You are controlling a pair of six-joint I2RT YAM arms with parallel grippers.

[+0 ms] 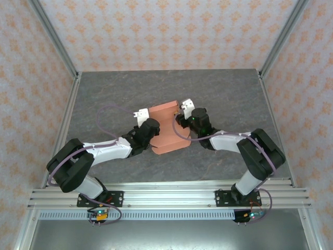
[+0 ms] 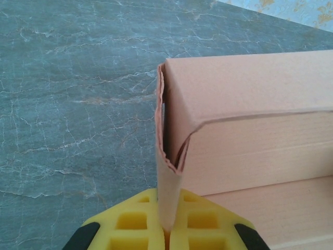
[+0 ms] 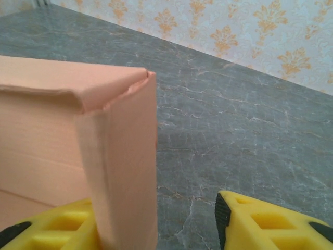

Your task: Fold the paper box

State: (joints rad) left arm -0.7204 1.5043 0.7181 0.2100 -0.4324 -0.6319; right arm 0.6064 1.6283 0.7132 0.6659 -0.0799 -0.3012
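The paper box (image 1: 167, 129) is salmon-orange cardboard, partly folded, in the middle of the table between both arms. My left gripper (image 1: 150, 122) is at its left edge. In the left wrist view its yellow fingers (image 2: 140, 221) are shut on a thin side flap (image 2: 169, 192) standing up from the box (image 2: 250, 104). My right gripper (image 1: 181, 117) is at the box's right end. In the right wrist view it (image 3: 156, 226) stands open. The box's end wall (image 3: 125, 172) lies against the left finger (image 3: 57, 226), and a wide gap separates it from the right finger (image 3: 260, 221).
The grey marbled table (image 1: 114, 94) is ringed by patterned walls and aluminium posts (image 1: 54, 39). A metal rail (image 1: 166, 192) carrying the arm bases runs along the near edge.
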